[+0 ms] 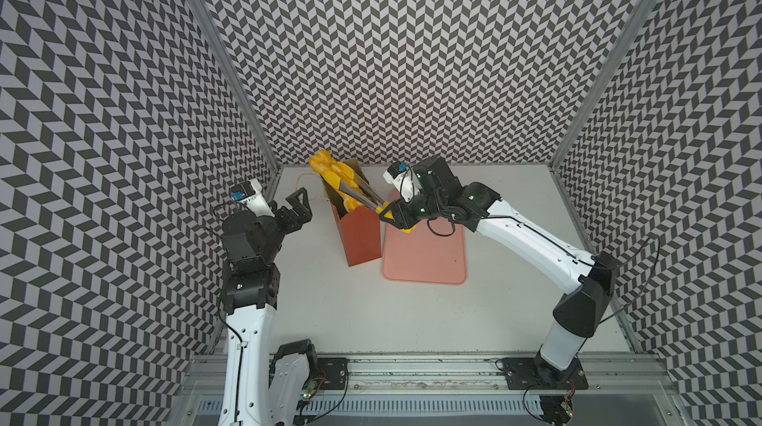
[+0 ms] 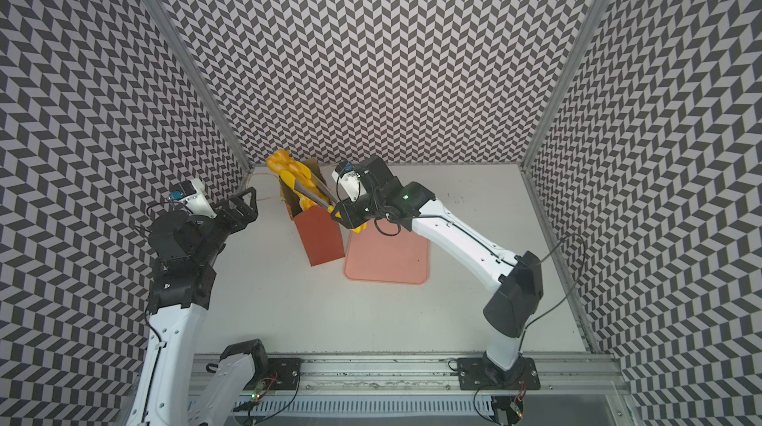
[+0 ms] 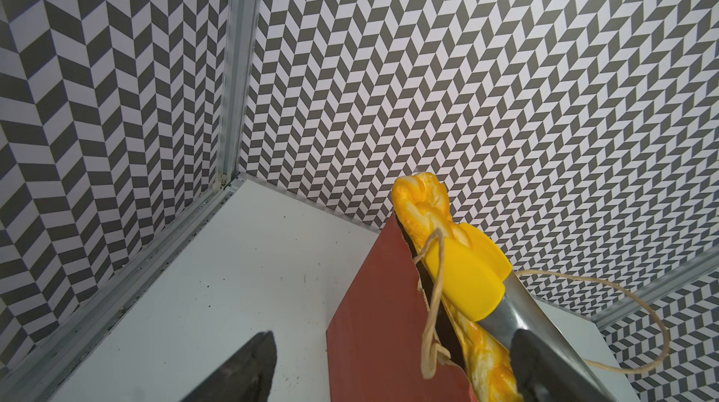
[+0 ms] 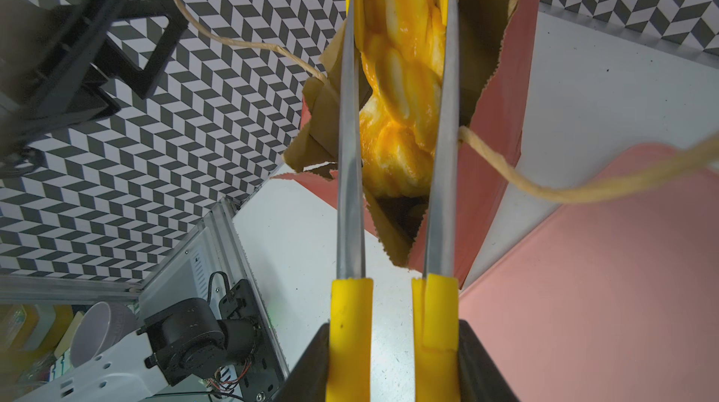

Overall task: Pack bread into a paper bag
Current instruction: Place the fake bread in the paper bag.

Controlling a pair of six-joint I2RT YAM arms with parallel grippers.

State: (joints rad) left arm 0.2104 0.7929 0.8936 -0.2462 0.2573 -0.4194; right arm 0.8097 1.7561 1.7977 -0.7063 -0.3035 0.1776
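The mouth of the paper bag [image 1: 358, 238] is filled by the braided loaf [image 1: 325, 162] and the tongs [image 1: 359, 193]. Twine handles [image 4: 583, 191] are looped around it. Open table [image 1: 371, 321] is left in front, and the pink tray [image 1: 429, 263] is bare.

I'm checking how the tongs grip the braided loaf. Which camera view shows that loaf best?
The right wrist view: the braided loaf fills the middle, pinched between the tongs, reaching into the paper bag. The left wrist view shows one side, partly behind a tong tip. Both top views show it small.
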